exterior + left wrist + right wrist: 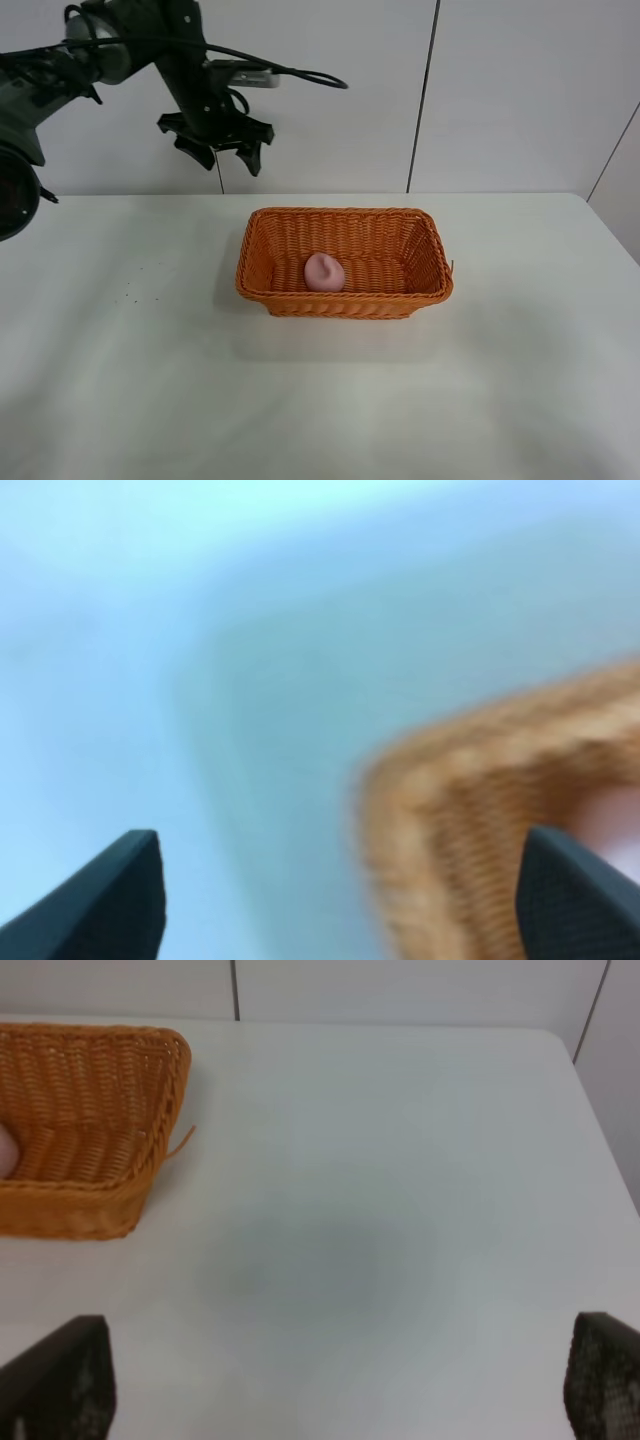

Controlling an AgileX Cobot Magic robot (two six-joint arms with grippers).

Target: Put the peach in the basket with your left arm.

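Table (320, 410): smooth matte white, filling the lower frame.
Basket (345, 303): orange woven wicker, rectangular, flared sides, rounded corners, mid-frame.
Peach (324, 272): small matte pink lump with a crease, lying inside the basket, left of its centre.
Left gripper (225, 152): black claw, upper left, fingers spread, empty.
Right gripper (340, 1390): dark textured fingers wide apart, empty.

A: What's the surface like?
B: A smooth white matte counter (320, 400), evenly lit, with only soft shadows. A few tiny dark specks (140, 285) sit toward its left edge.
A: And behind it?
B: A plain white panelled wall (500, 90) runs along the far edge, split by a thin dark vertical seam (422, 95). A second slanting seam (613, 150) is near the far right corner.
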